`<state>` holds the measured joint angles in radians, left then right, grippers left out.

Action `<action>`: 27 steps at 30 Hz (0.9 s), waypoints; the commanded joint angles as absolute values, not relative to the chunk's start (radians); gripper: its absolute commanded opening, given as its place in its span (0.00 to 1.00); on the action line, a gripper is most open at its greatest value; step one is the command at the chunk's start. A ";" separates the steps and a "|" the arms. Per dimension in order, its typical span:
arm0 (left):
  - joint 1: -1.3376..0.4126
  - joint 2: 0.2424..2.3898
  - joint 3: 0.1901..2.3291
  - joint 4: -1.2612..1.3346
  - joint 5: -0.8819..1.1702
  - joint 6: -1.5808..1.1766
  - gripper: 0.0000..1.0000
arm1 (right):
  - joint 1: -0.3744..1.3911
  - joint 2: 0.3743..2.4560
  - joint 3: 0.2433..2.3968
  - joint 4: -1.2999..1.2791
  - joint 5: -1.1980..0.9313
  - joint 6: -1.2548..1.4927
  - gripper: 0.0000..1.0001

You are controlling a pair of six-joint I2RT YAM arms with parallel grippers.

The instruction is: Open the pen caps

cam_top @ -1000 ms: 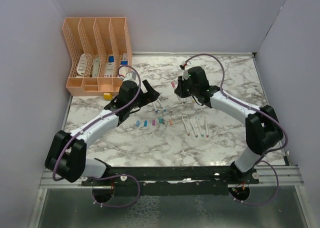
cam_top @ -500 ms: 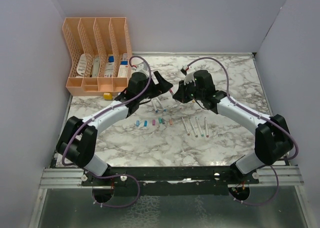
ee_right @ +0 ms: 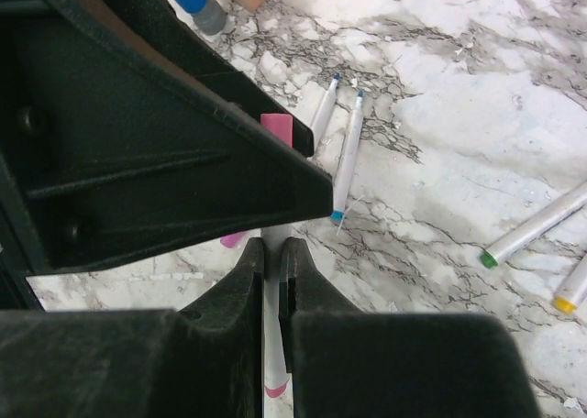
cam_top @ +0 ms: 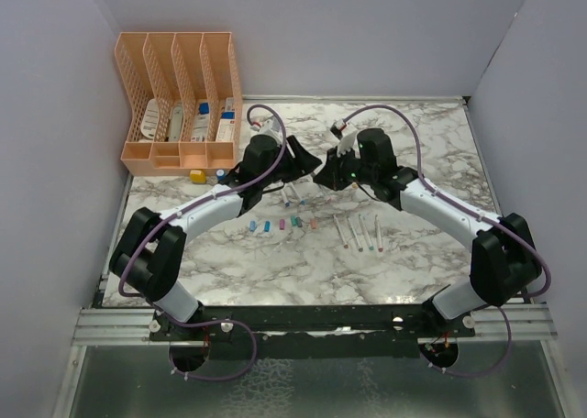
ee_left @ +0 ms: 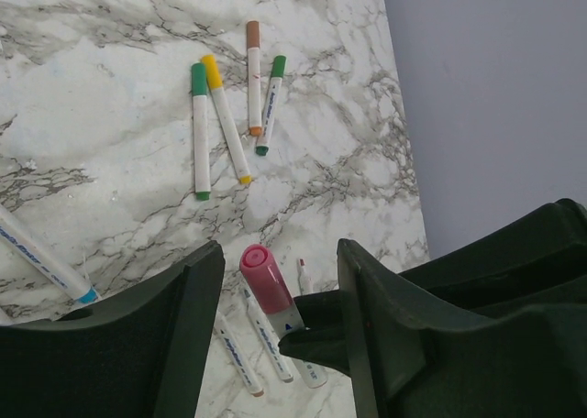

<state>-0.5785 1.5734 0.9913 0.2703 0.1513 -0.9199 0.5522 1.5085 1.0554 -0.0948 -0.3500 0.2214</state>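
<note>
My right gripper [ee_right: 272, 244] is shut on the pale barrel of a pink pen [ee_right: 274, 345] and holds it above the table. The pen's pink cap [ee_left: 266, 279] stands between the fingers of my left gripper [ee_left: 280, 253], which is open, with a gap showing on each side of the cap. The two grippers meet at the table's middle back [cam_top: 316, 166]. Several capped pens [ee_left: 225, 115] lie in a row on the marble [cam_top: 358, 230]. Several loose caps [cam_top: 280, 224] lie to their left. Uncapped pens [ee_left: 271, 340] lie under the held pen.
An orange file organizer [cam_top: 179, 102] stands at the back left, with a yellow block [cam_top: 196, 174] and a blue-topped bottle [ee_right: 197, 1] in front of it. Two blue-tipped pens [ee_right: 348, 152] lie near the bottle. Grey walls enclose the table.
My left arm has swung right to the pen held by the right gripper. Its jaws have narrowed around the pink cap. The right gripper has shifted slightly and stayed shut on the pen.
</note>
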 commanded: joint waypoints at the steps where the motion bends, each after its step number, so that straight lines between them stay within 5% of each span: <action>1: -0.584 1.579 1.010 0.323 0.171 -0.926 0.51 | 0.561 1.479 1.049 -0.057 -0.400 0.214 0.01; 10: -0.584 1.578 1.009 0.329 0.174 -0.927 0.30 | 0.563 1.467 1.040 -0.048 -0.406 0.217 0.01; 14: -0.584 1.576 1.007 0.330 0.179 -0.926 0.02 | 0.563 1.461 1.040 -0.044 -0.403 0.220 0.01; 17: -0.585 1.573 1.007 0.330 0.182 -0.925 0.00 | 0.563 1.456 1.042 -0.048 -0.392 0.221 0.03; 20: -0.585 1.566 1.005 0.330 0.181 -0.925 0.00 | 0.563 1.452 1.053 -0.067 -0.378 0.220 0.42; 22: -0.585 1.560 1.008 0.330 0.180 -0.923 0.00 | 0.563 1.455 1.062 -0.086 -0.378 0.212 0.58; 27: -0.585 1.564 1.030 0.330 0.188 -0.922 0.00 | 0.563 1.474 1.085 -0.117 -0.385 0.203 0.68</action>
<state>-0.5785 1.5734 0.9916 0.3061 0.1661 -0.9325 0.5571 1.4899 1.0470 -0.0956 -0.3790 0.2176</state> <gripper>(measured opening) 0.122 0.669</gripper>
